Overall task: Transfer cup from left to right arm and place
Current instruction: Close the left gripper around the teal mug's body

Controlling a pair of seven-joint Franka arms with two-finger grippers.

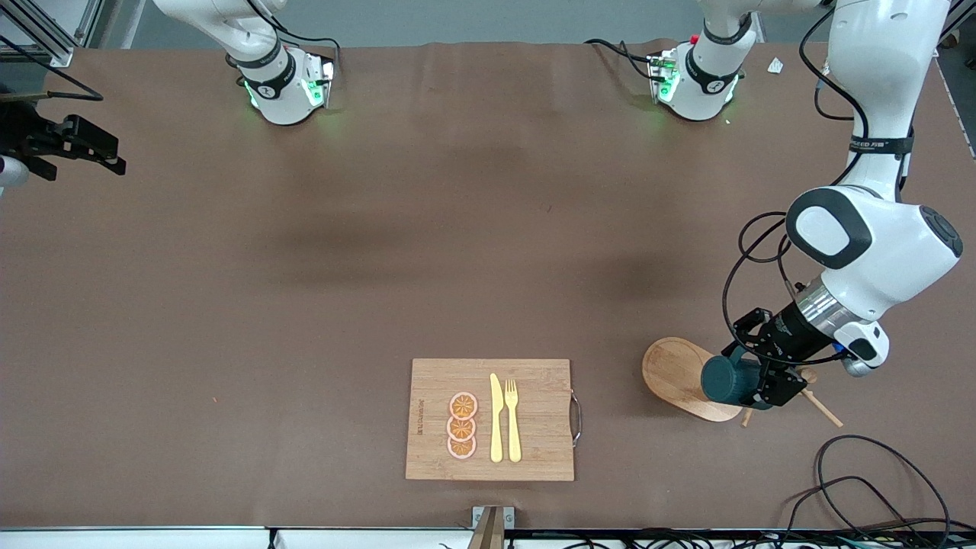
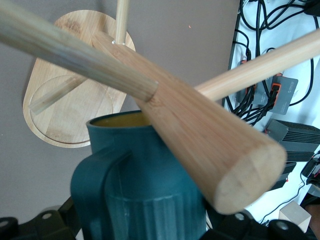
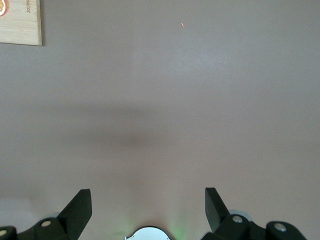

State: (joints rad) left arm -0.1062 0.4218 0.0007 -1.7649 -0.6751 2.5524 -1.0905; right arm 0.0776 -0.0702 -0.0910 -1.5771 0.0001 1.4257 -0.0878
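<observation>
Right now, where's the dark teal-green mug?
The dark teal-green mug hangs on the wooden peg rack at the left arm's end of the table, between the left gripper fingers.

Front view high, facing robots. Left wrist view close on cup (image 2: 145,195); right wrist view down at table (image 3: 190,100).

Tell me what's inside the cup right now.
The cup, between the left gripper's open fingers at the wooden peg rack, shows only a strip of tan inner wall at the rim. The rack's thick post covers part of the mouth, so the contents stay hidden.
</observation>
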